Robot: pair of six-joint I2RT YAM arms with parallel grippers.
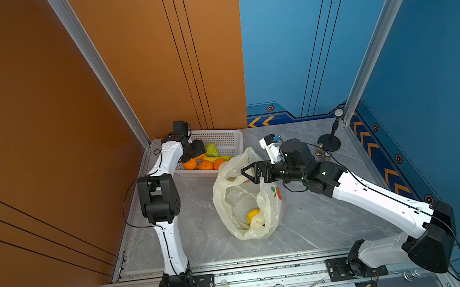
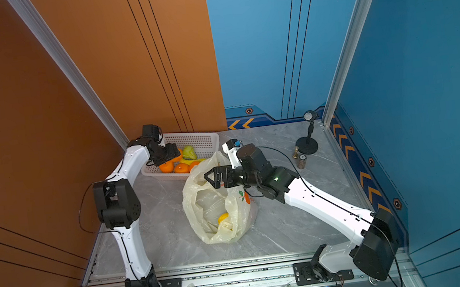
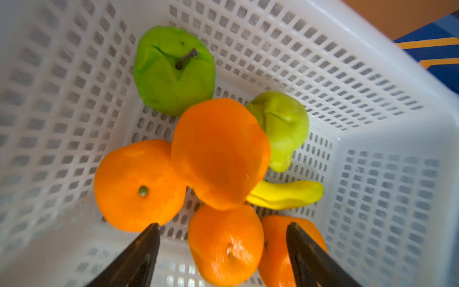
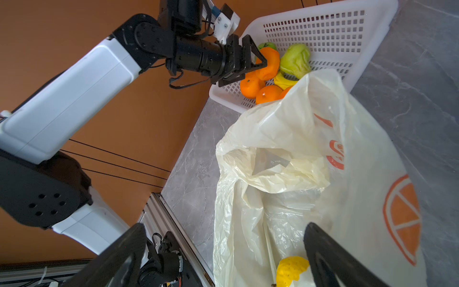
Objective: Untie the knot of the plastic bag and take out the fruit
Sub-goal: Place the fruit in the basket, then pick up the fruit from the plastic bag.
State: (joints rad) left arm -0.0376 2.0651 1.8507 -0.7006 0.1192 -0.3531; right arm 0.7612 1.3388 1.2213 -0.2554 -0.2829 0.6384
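left gripper (image 3: 222, 224) hangs over the white basket (image 3: 372, 99), jaws apart and empty. Looks like a drop-off; the top orange (image 3: 218, 154) is blurred. right gripper (image 4: 224, 225) is spread wide at the mouth of the plastic bag (image 4: 285, 129), likely going for the yellow citrus (image 4: 291, 268) inside. No knot visible; folds hide the bag's bottom.

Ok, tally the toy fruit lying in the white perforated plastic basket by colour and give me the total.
Round orange toy fruits: 4
Green toy fruits, an apple and a pear: 2
Curved yellow toy banana: 1
Total: 7
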